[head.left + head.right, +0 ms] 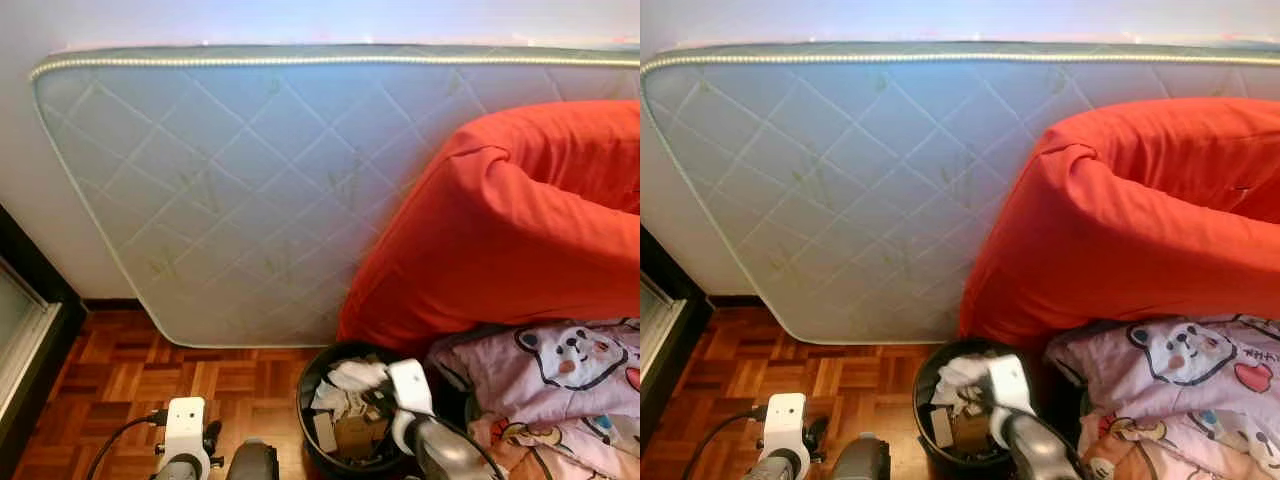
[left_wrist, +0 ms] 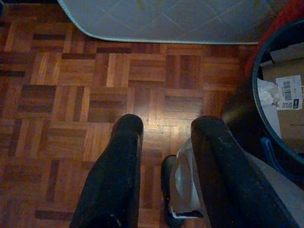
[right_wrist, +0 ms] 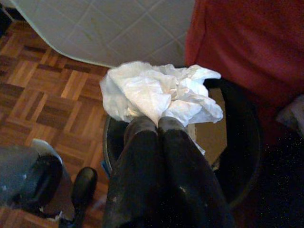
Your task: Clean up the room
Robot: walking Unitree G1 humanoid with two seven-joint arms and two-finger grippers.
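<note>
Holding crumpled white paper [image 3: 159,95] pinched tight, right gripper [image 3: 159,126] hovered directly above black bin [image 3: 247,142] at lower centre of frame; left gripper [image 2: 164,137] spread wide, empty, over floor [image 2: 71,76].

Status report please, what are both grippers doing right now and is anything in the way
Right gripper shut on crumpled white paper, over the black trash bin. Left gripper open, idle above parquet floor. Bin already holds cardboard and paper; nothing blocking the drop.
</note>
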